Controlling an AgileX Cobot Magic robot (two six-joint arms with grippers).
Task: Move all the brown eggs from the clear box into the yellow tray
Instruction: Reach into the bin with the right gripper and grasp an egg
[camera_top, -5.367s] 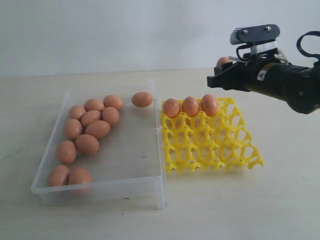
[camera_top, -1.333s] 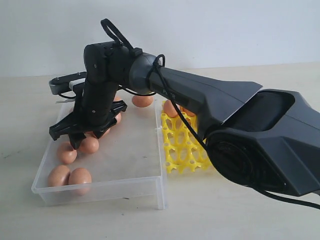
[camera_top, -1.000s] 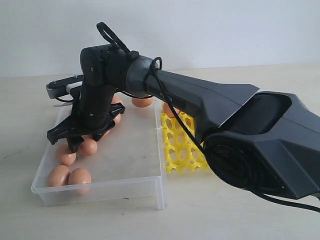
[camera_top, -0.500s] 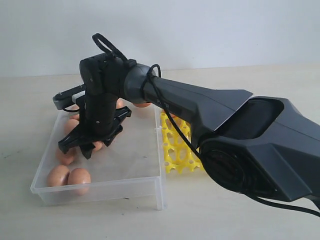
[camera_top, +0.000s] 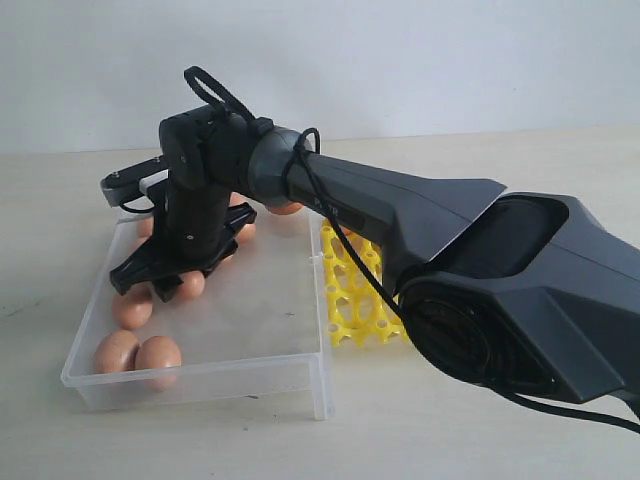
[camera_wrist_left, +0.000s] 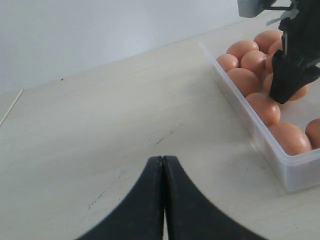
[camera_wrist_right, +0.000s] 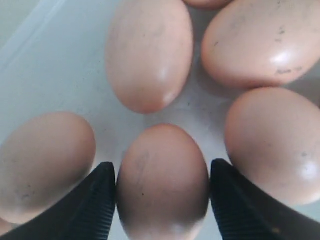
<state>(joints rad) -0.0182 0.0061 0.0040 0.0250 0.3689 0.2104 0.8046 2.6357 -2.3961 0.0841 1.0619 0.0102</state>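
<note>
Brown egg (camera_wrist_right: 162, 175) is straddled by the right gripper (camera_wrist_right: 163, 210) but not yet gripped, with the open fingers (camera_wrist_right: 97, 205) beside its two long flanks. That looks deliberate: it's the narrow axis, and those are the only gaps the neighbours leave. The egg is inside the clear box (camera_top: 200, 375), roughly midway along the wall away from the yellow tray (camera_top: 355, 300). Can't tell whether it's off the box floor yet. Most of the other brown eggs (camera_top: 132, 308) crowd that same wall, two of them in the near corner, so I'd lift straight up to avoid nudging them. The tray sits just beside the box's opposite wall, which keeps the carry short. The arm hides most of the tray, and the cups that do show are empty except in the back row. Left gripper (camera_wrist_left: 163, 200) has its jaws pressed together on nothing, over bare bench (camera_wrist_left: 100, 125) outside the box's wall. My guess is it's parked there to keep the box clear for the working arm.
</note>
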